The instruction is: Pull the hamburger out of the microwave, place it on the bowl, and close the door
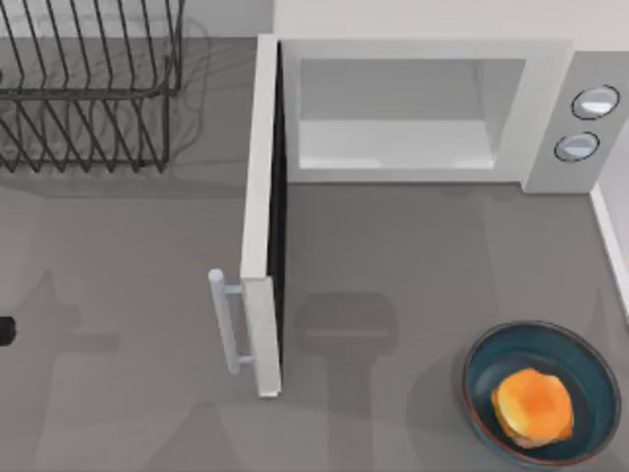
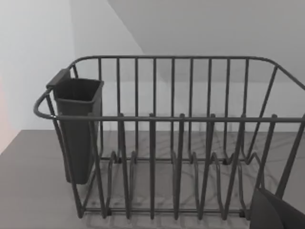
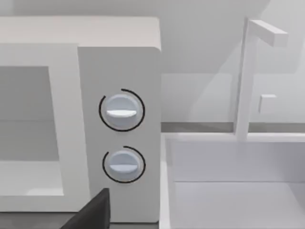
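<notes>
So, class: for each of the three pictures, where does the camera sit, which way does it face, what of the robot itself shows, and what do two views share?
Top view: above the table, looking down on the microwave, its open door, the hamburger in the bowl and a dish rack; a dark bit of the left arm at the left edge.
Left wrist view: faces the dish rack; a dark gripper part in one corner.
Right wrist view: faces the microwave's knobs; a dark gripper part at the edge.
Shared: rack, top and left wrist; knobs, top and right wrist.
</notes>
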Motion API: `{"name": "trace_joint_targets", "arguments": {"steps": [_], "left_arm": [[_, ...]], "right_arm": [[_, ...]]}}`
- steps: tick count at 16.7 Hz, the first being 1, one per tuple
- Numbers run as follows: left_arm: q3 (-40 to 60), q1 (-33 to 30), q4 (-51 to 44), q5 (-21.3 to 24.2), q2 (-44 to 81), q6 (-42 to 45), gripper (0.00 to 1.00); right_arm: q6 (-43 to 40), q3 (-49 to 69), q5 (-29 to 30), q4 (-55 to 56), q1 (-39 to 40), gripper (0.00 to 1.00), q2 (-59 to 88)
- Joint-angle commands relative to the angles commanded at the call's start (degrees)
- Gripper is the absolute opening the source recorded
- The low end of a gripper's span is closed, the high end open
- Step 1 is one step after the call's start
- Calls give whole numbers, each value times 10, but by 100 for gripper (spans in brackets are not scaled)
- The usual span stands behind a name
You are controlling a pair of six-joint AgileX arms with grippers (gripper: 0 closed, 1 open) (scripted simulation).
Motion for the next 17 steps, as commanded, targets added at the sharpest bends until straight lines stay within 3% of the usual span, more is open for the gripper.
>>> {"name": "trace_joint_targets", "arguments": {"steps": [6,15,17], "left_arm": [[10,17,28,17,38,1,0],[6,9,18,9,24,1,0],[18,-13,14,-13,32,1,0]], "right_arm": [[0,0,0,0,0,100,0],[0,0,0,0,0,100,0],[0,0,0,0,0,100,0]]}}
